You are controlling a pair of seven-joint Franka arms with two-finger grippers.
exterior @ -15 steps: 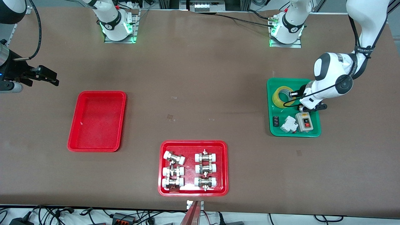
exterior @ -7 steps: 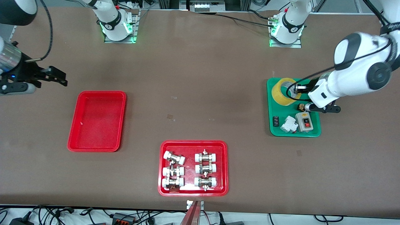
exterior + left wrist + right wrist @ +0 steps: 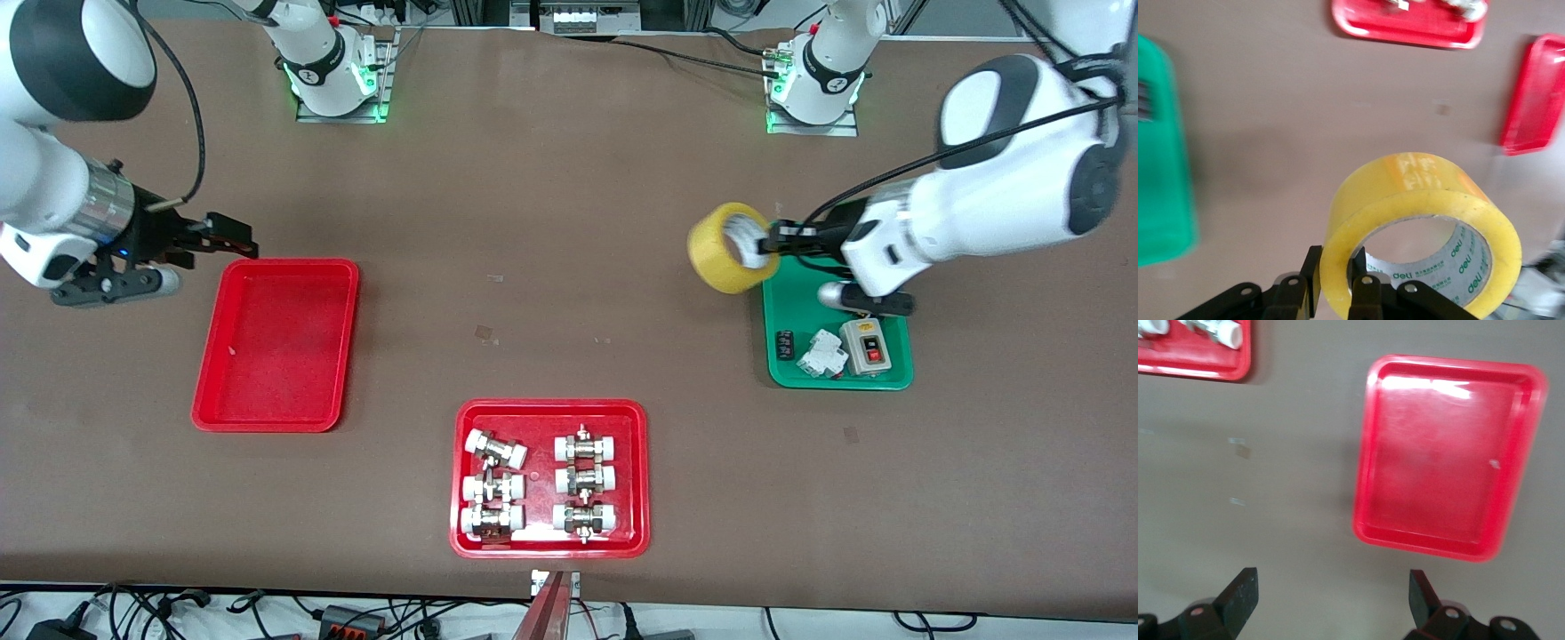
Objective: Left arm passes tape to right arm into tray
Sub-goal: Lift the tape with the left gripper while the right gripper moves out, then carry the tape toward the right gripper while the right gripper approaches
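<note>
My left gripper [image 3: 772,242] is shut on the wall of the yellowish tape roll [image 3: 731,248] and holds it in the air over the bare table beside the green tray [image 3: 782,307]. In the left wrist view one finger is inside the tape's [image 3: 1418,220] hollow core and one outside, with the left gripper [image 3: 1336,277] pinching the wall. The plain red tray [image 3: 277,342] lies empty toward the right arm's end of the table and also shows in the right wrist view [image 3: 1448,450]. My right gripper [image 3: 233,234] is open and empty, up in the air by that tray's edge [image 3: 1331,590].
The green tray holds a grey switch box [image 3: 865,347], a white breaker [image 3: 821,354] and a small black part [image 3: 784,345]. A red tray with white-capped metal fittings [image 3: 549,480] lies nearest the front camera, mid-table.
My left gripper has lifted the tape out of the green tray and carried it toward the table's middle. My right gripper has moved in toward the plain red tray.
</note>
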